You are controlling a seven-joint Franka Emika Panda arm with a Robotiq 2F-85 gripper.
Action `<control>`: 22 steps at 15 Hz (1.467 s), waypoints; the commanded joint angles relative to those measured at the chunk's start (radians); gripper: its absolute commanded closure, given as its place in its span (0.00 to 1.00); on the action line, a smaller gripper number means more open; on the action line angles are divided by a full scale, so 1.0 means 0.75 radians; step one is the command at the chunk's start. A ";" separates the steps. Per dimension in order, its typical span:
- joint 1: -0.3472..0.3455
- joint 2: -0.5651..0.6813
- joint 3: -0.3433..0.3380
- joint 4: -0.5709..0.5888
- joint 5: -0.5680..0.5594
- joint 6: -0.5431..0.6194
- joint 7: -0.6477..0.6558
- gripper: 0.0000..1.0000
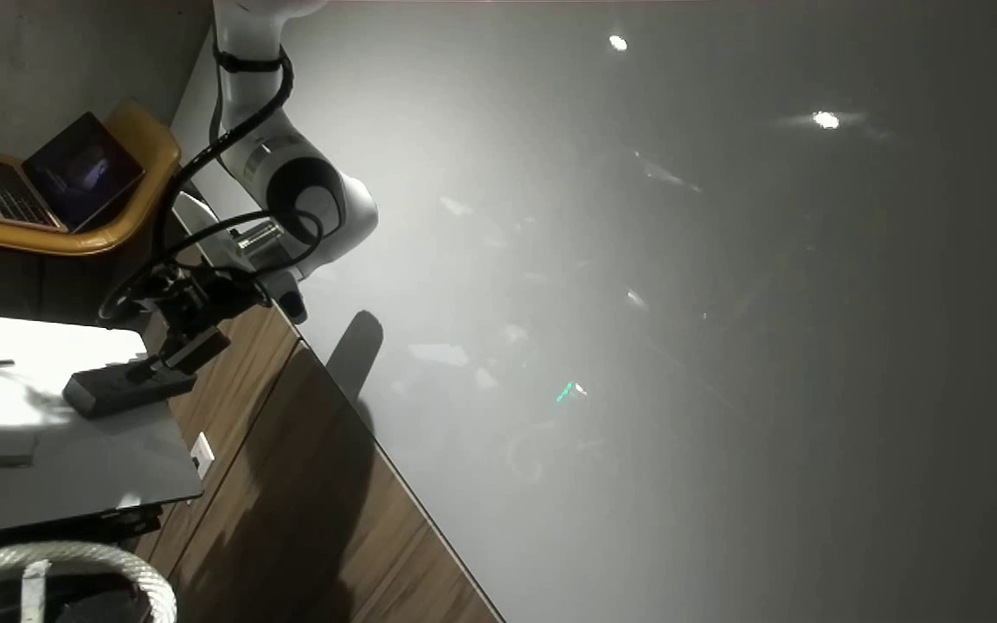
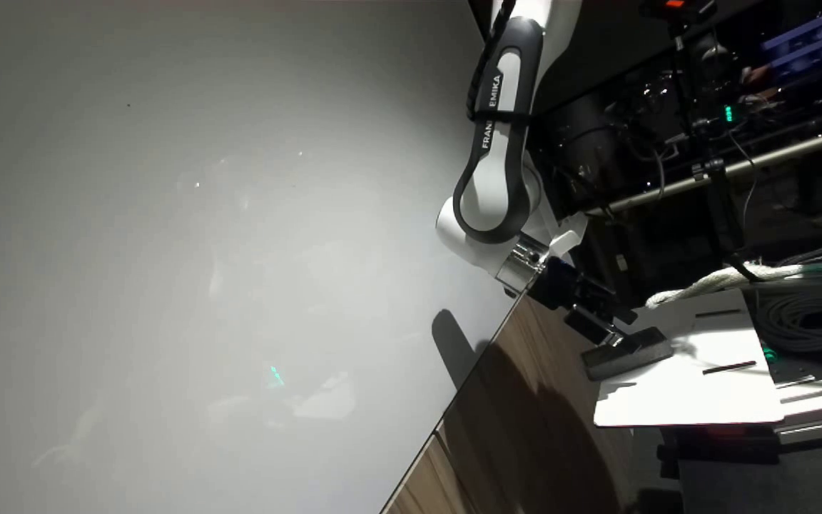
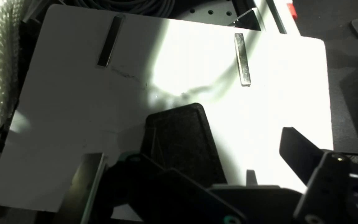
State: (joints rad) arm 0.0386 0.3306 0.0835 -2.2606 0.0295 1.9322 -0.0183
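Dark rectangular block (image 3: 185, 140) lies on the white board (image 3: 67, 102), its near end hidden behind one of my spread fingers (image 3: 298, 152) in the wrist view; whether they touch, I cannot tell.

A partly spotlit white panel (image 3: 64, 99) carries a dark, round-cornered block (image 3: 185, 140), with two slim metal bars (image 3: 243, 60) lying well apart beyond the block's end in the wrist view.

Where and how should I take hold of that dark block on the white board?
Probably at mid-length, across the narrow width of the dark block: its long sides look straight. Come from the exposed face, straight toward the white board it lies against; the pincer stands open on that side.
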 commanded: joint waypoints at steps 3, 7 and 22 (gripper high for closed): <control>-0.017 -0.026 -0.020 -0.018 0.018 -0.034 -0.055 0.00; -0.027 -0.001 -0.034 -0.031 0.017 -0.025 -0.072 0.00; -0.004 0.027 -0.008 -0.052 0.027 -0.017 -0.098 0.00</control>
State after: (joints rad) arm 0.0325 0.3506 0.0680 -2.3038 0.0295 1.9311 -0.0679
